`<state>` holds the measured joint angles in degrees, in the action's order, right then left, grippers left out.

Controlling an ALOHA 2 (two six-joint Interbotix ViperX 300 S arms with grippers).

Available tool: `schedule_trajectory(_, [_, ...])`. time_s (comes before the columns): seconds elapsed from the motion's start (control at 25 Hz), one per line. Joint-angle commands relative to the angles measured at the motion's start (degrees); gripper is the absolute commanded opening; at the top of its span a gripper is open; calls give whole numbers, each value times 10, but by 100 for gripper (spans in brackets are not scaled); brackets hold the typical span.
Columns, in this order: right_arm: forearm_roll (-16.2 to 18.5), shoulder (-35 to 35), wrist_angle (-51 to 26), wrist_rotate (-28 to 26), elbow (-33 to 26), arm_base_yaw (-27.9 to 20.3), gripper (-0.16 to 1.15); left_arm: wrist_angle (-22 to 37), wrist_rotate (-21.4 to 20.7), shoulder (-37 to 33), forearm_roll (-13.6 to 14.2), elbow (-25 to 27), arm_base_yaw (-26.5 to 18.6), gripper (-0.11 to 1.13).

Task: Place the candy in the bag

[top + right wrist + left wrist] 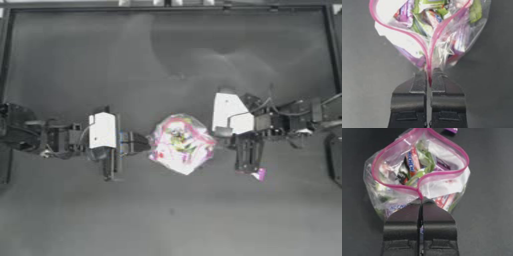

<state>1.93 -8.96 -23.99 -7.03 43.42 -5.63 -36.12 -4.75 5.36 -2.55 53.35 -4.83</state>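
Jaws of the left gripper (137, 142) are clamped on the bag (180, 144) rim, right gripper (224, 142) pinched on the opposite rim; the candy (259, 174) is seen on the table beside the right arm, nearer it.

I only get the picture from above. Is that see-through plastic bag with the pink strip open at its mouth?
Observer: Yes. In the left wrist view, the clear plastic zip bag has its pink mouth spread into a wide loop.
Operator: Are both claws really pinching it?
Observer: Yes. The left gripper is shut on one end of the pink mouth, and the right gripper is shut on the other end.
Operator: What's inside?
Observer: Mixed wrapped sweets, one in an orange-red wrapper with white letters.
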Motion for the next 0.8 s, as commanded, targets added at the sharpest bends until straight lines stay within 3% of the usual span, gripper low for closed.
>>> schedule_trajectory(0.04, [2, -8, 4, -1, -5, 1, 6, -5, 1, -11, -1, -10, 1, 7])
schedule_trajectory(0.4, [-2, -8, 33, -1, 10, 0, 11, -3, 0, -10, 0, -11, 1, 7])
schedule_trajectory(0.6, [-2, -8, 52, -2, 17, -7, 32, -3, 0, -10, 0, -11, 1, 7])
schedule_trajectory(0.8, [-9, -7, 60, -3, 19, -11, 42, -3, 0, -10, 0, -11, 1, 7])
